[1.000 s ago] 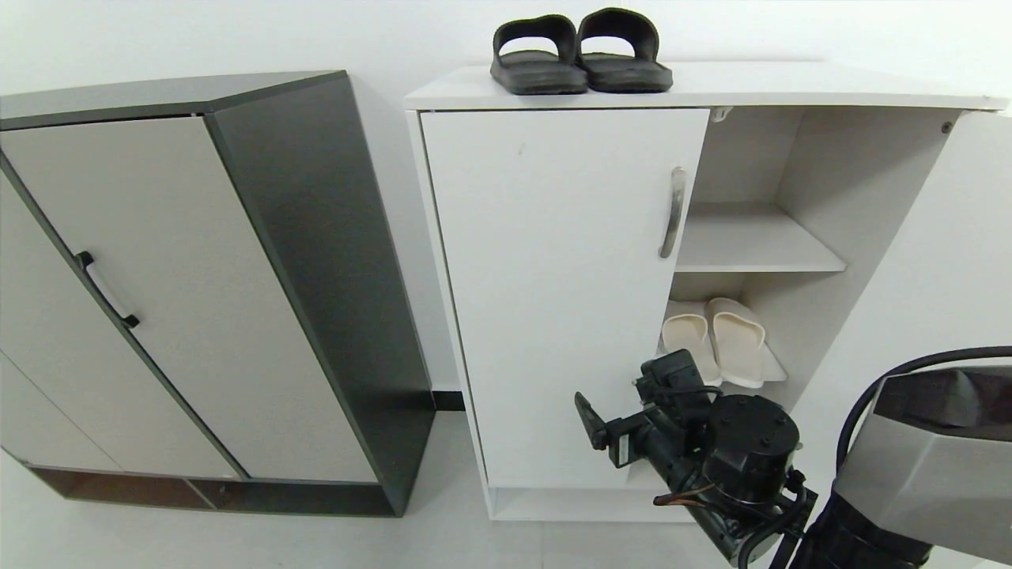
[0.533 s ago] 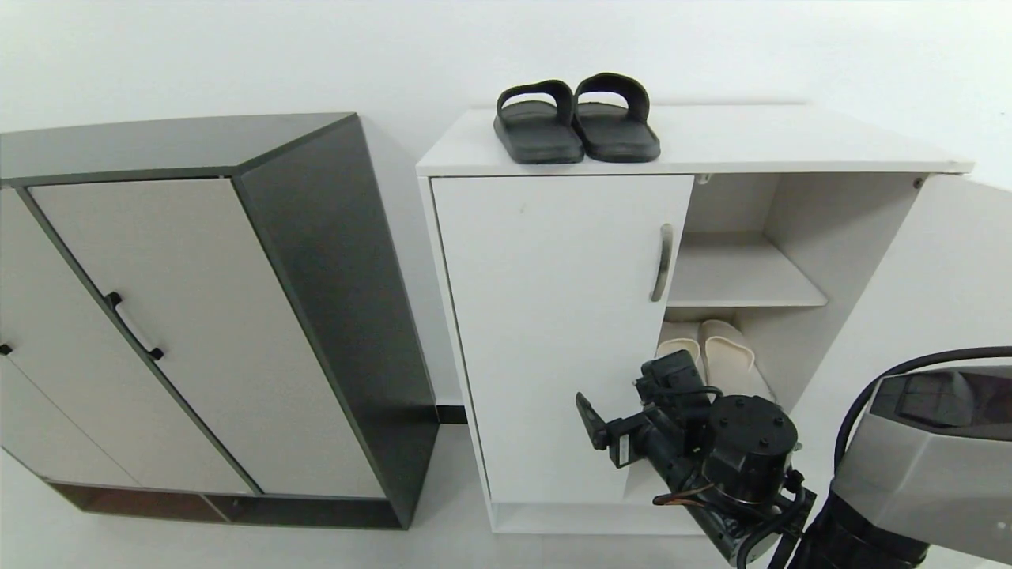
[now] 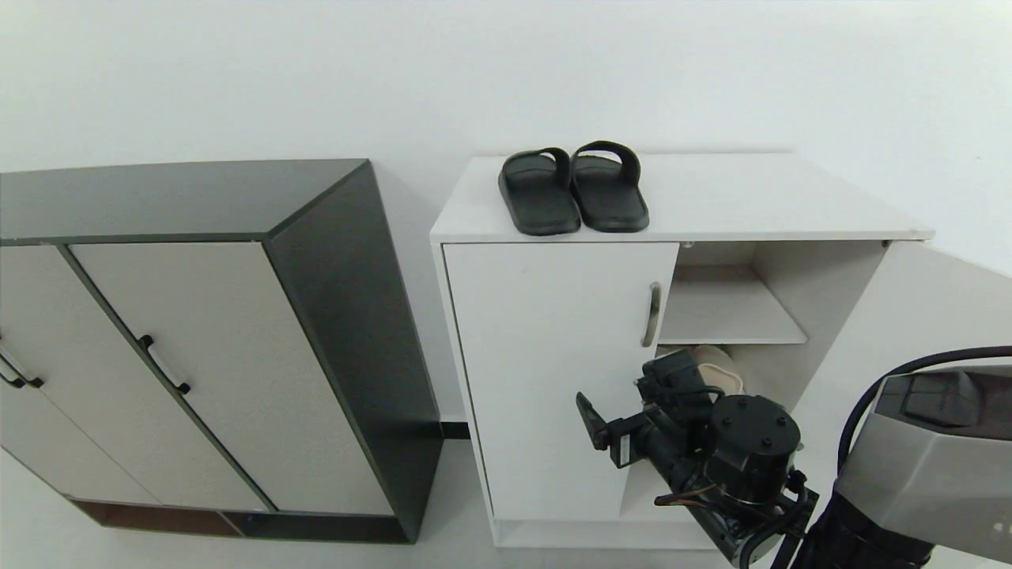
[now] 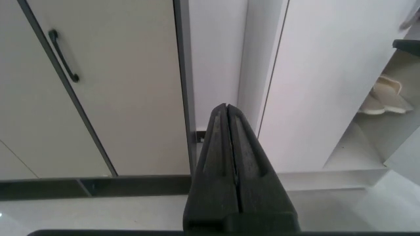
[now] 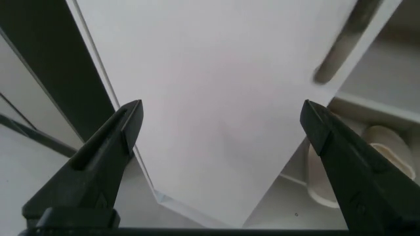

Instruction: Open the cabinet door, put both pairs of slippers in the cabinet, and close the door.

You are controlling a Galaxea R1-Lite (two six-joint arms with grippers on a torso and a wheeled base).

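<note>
My whole upper body has risen: the whole scene sits lower in the head view than a second ago, while the things themselves have kept their places. My right gripper hangs low in front of the shut left door of the white cabinet, fingers spread wide and empty. My left gripper has its fingers pressed together on nothing.

The right door stands open, and the cream slippers lie inside below the shelf, partly hidden behind my arm. The black slippers sit side by side, touching, on the cabinet top towards its left, near the front edge.

I judge that pair light, soft and bendy, grippy rather than slick. I would pinch both inner edges together where they touch, or take the straps, and expect some sag.
</note>
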